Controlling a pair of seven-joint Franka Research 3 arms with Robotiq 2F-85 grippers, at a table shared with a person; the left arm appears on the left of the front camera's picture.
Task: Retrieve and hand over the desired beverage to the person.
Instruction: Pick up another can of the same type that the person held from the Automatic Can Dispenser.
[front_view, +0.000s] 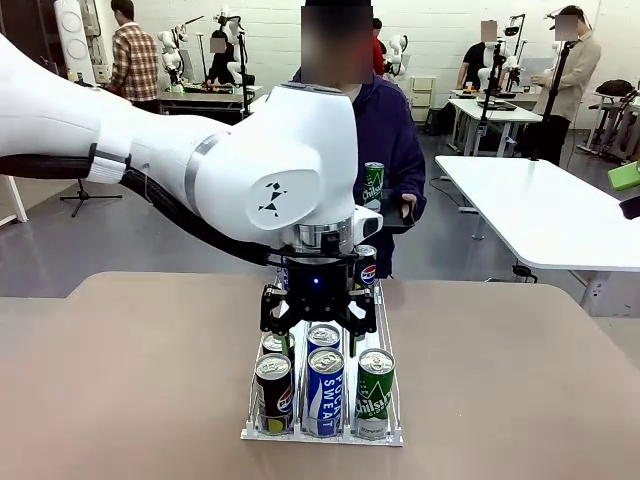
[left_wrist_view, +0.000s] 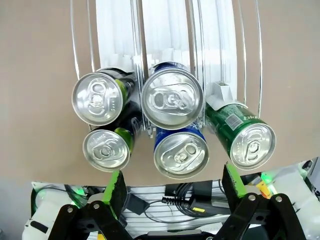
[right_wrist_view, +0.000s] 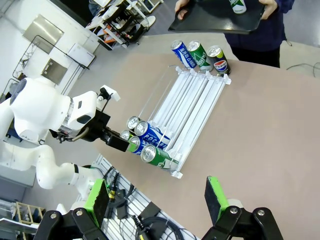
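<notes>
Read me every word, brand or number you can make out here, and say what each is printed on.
"SWEAT": front blue can; the word above it is "POCARI".
"Chilsung": front green can beside it.
Barcode digits on that green can, left wrist view: too small to read.
Green can on the tray: "Chilsung", partly readable.
Front dark can: round logo, "Pepsi".

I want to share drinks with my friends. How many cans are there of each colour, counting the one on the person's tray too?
Black cans: 3
Blue cans: 3
Green cans: 3
Total: 9
</notes>
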